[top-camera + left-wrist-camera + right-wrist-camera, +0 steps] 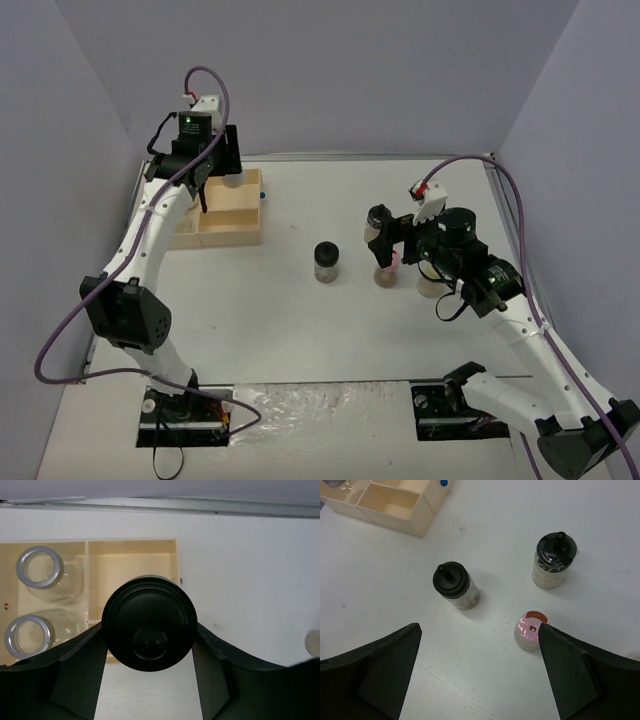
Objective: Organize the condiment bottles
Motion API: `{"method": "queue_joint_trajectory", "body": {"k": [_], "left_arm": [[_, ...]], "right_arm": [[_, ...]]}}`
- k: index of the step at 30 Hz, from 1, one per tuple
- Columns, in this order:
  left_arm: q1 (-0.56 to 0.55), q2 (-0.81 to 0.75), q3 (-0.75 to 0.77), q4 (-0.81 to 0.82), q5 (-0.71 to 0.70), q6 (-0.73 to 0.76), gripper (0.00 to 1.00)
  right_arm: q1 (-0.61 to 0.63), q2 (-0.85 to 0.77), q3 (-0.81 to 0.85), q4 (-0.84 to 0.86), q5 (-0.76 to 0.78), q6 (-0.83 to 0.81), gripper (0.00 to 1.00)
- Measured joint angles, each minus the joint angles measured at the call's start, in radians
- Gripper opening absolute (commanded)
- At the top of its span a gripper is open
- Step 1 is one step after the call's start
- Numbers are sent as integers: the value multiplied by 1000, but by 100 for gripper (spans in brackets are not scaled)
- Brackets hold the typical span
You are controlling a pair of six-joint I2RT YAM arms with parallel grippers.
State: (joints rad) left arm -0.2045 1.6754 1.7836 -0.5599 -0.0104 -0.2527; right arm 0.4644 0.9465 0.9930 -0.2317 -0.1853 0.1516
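My left gripper (222, 172) is shut on a black-capped jar (149, 605) and holds it over the right side of the wooden tray (228, 222). Two silver-topped jars (40, 568) (29, 636) stand in the tray's left compartments. My right gripper (479, 630) is open and empty above the table. Below it stand a black-capped jar (451, 586), another black-capped jar (555, 566) and a pink-capped jar (530, 631), which is beside the right finger. In the top view these are the middle jar (326, 262), the far jar (378, 222) and the pink-capped jar (386, 272).
A pale jar (432, 286) stands partly hidden under my right arm; its cap colour does not show. The tray's right back compartment (134, 572) holds nothing. Grey walls close in the table on three sides.
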Motion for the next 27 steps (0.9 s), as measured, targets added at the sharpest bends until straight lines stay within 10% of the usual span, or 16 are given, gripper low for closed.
{"method": "queue_joint_trajectory", "body": {"k": [12,27], "left_arm": [[111,460,308,-90,-17,14,0],[127,592,351,-29,-54,14,0]], "right_arm": [[0,16,10,4,29,0,100],[-1,50,10,4,70,1,100]]}}
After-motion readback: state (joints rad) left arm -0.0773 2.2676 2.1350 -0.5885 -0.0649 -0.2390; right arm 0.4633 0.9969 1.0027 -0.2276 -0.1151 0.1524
